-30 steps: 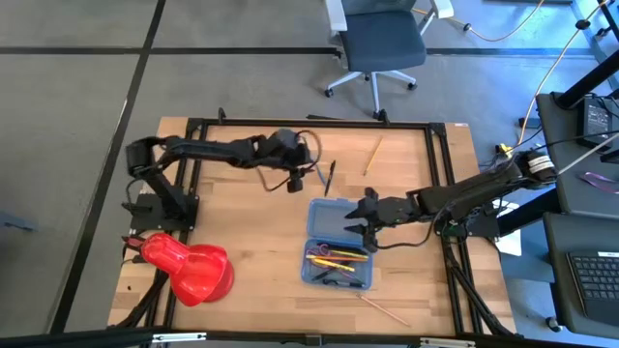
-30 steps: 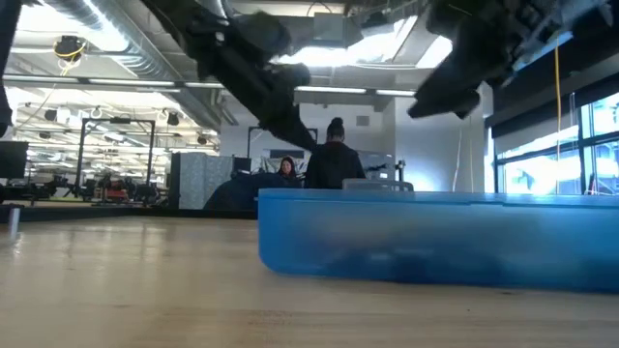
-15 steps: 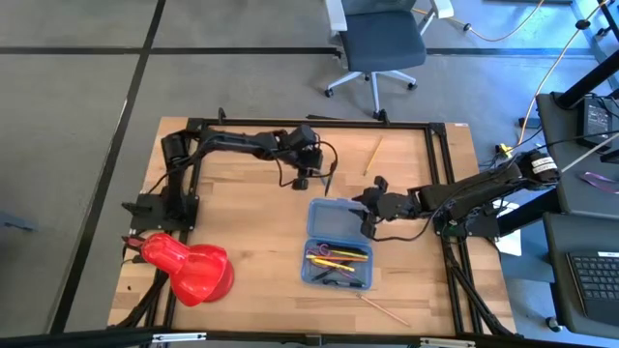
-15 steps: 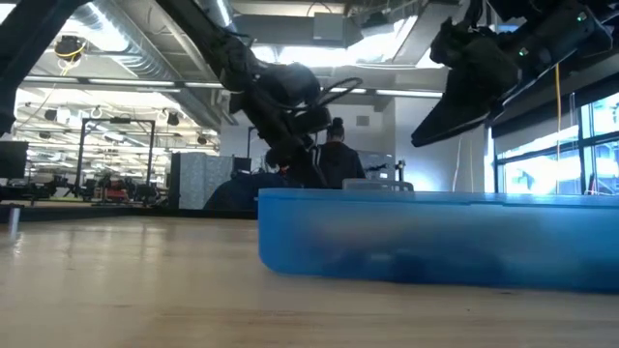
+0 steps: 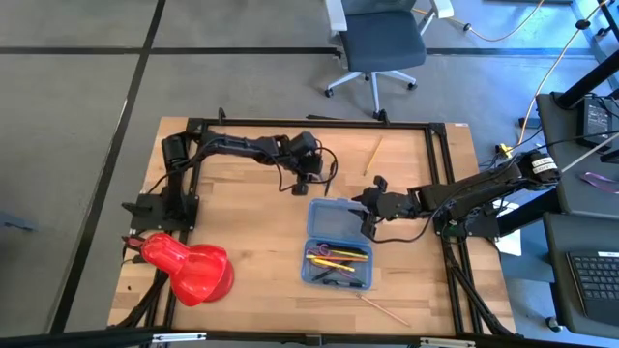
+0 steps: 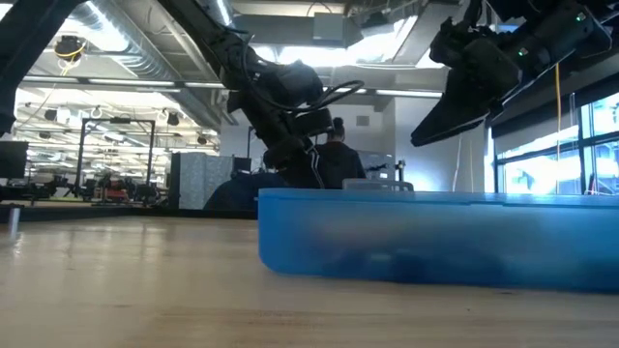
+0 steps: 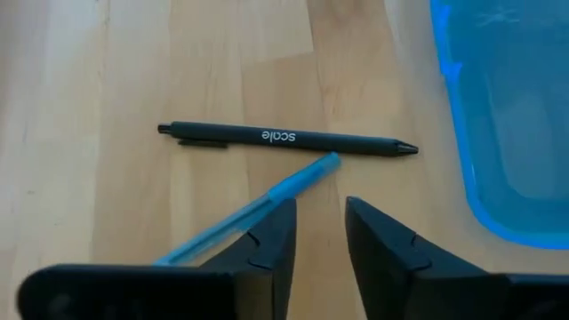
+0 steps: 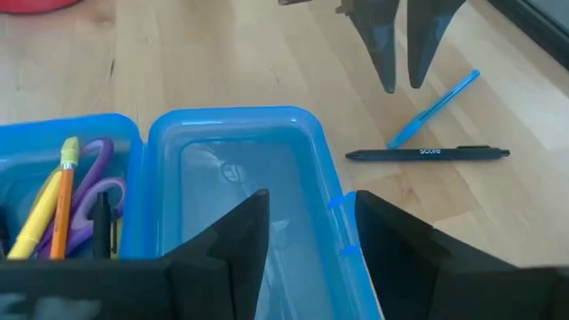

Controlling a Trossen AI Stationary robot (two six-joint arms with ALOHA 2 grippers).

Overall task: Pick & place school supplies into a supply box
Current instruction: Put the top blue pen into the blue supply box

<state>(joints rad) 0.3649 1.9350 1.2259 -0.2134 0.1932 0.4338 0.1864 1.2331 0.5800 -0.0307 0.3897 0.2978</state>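
Two pens on the bare wood beside the open blue supply box (image 5: pixel 338 243), left gripper (image 7: pixel 318 233) narrowly parted just above the blue pen (image 7: pixel 258 208), black pen (image 7: pixel 286 139) beyond, right gripper (image 8: pixel 305 233) partly open over the box's empty half, holding nothing.

I see a big shiny red blob (image 5: pixel 189 268) on the wood table (image 5: pixel 251 251), near the front left corner. A bit of that red thing (image 8: pixel 36 4) also shows at the edge of my right wrist camera. Past the far side of the table, a gray office chair (image 5: pixel 379 43) stands on the gray floor (image 5: pixel 68 116). Dark lines cross that floor. Off to the right I see a dark desk with a keyboard (image 5: pixel 590 280) on it. In the low camera a person (image 6: pixel 336 159) in dark clothes stands far back in the room, and long lights (image 6: pixel 135 84) hang from the ceiling.
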